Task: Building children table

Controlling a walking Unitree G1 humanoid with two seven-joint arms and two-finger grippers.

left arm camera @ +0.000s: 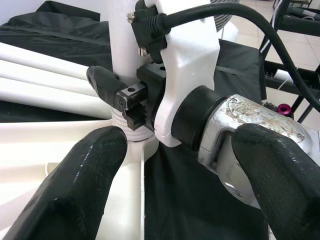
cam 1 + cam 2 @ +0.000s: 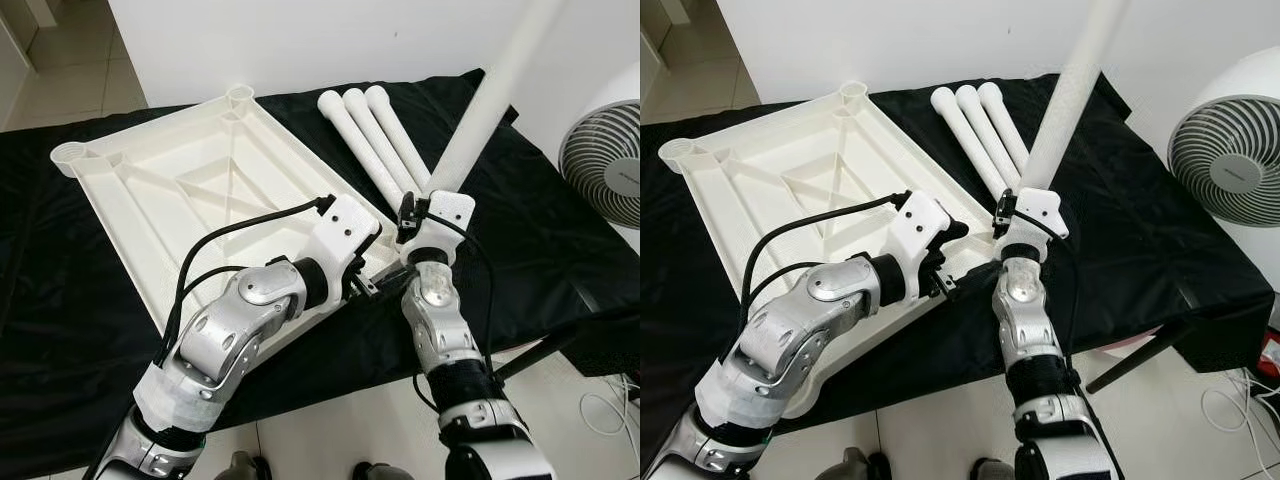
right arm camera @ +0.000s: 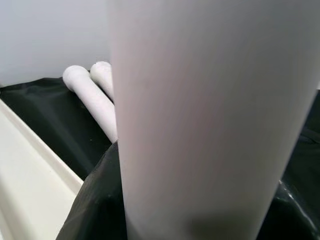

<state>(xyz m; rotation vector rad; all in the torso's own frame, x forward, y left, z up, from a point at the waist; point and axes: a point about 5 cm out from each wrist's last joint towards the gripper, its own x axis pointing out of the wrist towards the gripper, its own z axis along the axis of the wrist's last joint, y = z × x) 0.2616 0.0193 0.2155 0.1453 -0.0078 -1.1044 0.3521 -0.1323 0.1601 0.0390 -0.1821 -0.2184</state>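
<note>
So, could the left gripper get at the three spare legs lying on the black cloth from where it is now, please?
Probably not directly. The left gripper sits at the tabletop's near corner, and the right gripper with its upright leg stands between it and the three spare legs.

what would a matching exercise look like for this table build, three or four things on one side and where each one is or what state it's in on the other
Things
1. table leg
2. three spare legs
3. tabletop
4. fan

Places or states
a. lying side by side on the black cloth
b. standing off to the robot's right, beyond the cloth
c. lying upside down, ribbed underside up
d. held upright over a corner socket by the right gripper

Pairs: 1-d, 2-a, 3-c, 4-b

The left gripper rests at the tabletop's near corner, fingers apart.
</note>
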